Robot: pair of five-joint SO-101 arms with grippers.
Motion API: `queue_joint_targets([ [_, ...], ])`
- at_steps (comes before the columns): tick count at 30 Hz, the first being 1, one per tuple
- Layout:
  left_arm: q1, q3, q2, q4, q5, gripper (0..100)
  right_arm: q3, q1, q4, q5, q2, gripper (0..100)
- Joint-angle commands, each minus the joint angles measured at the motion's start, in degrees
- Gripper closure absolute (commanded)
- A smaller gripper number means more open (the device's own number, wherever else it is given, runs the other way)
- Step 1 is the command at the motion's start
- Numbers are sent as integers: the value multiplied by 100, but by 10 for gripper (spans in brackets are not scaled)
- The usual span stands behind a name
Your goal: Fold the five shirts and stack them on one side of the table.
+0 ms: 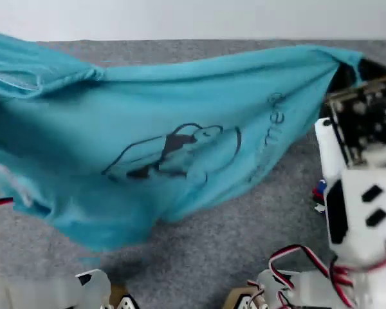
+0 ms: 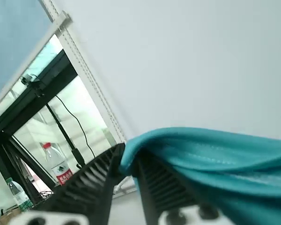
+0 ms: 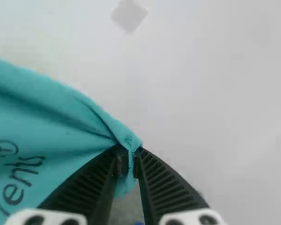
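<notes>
While the left claw [image 2: 129, 155] and right claw [image 3: 128, 157] each pinch the shirt [image 1: 167, 141] at ten and two o'clock, keep it taut, lowering evenly.

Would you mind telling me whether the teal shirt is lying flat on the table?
No, the teal shirt hangs above the table, pinched by the left gripper and the right gripper.
</notes>
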Motion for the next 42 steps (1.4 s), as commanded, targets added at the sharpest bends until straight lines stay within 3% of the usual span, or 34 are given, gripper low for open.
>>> queue_joint_targets([
  [1,-35,259,237,-413,-9,995,826,136,189,211,-251,990],
  [8,-316,400,360,-422,-308,995,1934,136,207,501,-303,990],
  [16,-185,242,-229,299,-387,995,2207,110,215,501,-365,990],
  [24,-202,233,-835,571,-607,995,2242,-268,224,853,-1305,990],
  [33,-202,259,-1143,571,-879,995,2840,-127,198,1248,-2176,990],
  [37,-211,796,-800,580,-993,995,3851,-127,31,1380,-2141,990],
  [42,-167,2633,-193,633,-1407,995,5521,-136,-778,1398,-1648,990],
])
